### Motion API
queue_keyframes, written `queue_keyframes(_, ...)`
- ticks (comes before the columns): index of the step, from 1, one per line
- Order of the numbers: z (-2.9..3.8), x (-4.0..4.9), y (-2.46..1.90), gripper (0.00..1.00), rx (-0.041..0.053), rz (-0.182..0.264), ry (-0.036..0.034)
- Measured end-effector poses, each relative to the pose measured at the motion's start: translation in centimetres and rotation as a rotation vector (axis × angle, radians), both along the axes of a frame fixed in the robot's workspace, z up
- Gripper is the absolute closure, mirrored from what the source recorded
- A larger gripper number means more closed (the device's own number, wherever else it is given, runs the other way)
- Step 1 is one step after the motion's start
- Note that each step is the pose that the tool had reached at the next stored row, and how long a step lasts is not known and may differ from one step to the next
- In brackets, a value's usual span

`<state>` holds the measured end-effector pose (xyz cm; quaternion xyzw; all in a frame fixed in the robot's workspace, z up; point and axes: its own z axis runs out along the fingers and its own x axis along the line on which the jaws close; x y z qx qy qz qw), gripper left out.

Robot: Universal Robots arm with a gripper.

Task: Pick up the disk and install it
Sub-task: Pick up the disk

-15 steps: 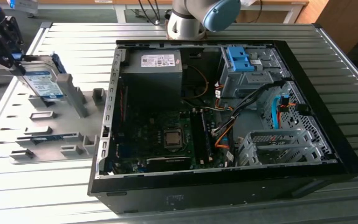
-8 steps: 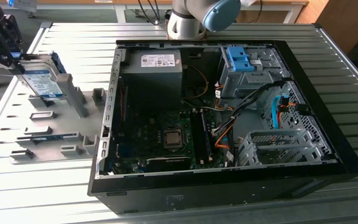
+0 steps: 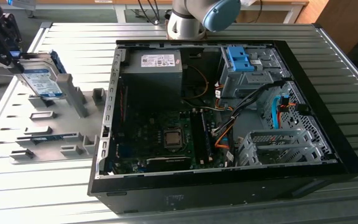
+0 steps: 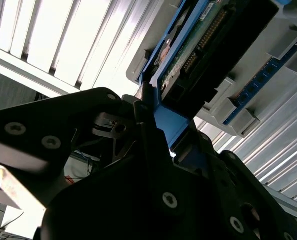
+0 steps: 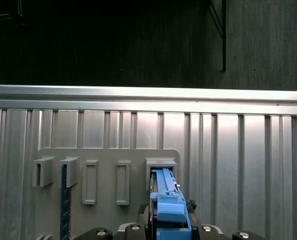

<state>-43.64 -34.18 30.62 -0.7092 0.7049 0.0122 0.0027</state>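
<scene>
Claw (image 3: 17, 64) clamped on the blue-edged end of the disk (image 3: 43, 84). Disk stands upright at the grey rack (image 3: 61, 127) on the worktop (image 3: 79, 37), at the exterior view's left, outside the open case (image 3: 332, 133).

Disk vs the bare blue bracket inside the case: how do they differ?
The disk stands on edge at the grey rack, outside the case, with the tool gripping it. The blue bracket sits inside the case, untouched. The disk carries a silver drive with a white-and-blue label, while the blue bracket looks empty. Both have bright blue plastic frames.
</scene>
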Motion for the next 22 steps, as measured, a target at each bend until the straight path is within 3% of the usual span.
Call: queue_keyframes(22, 0.47, 0.00, 0.00, 0.63, 0.0000, 0.000, 0.0000)
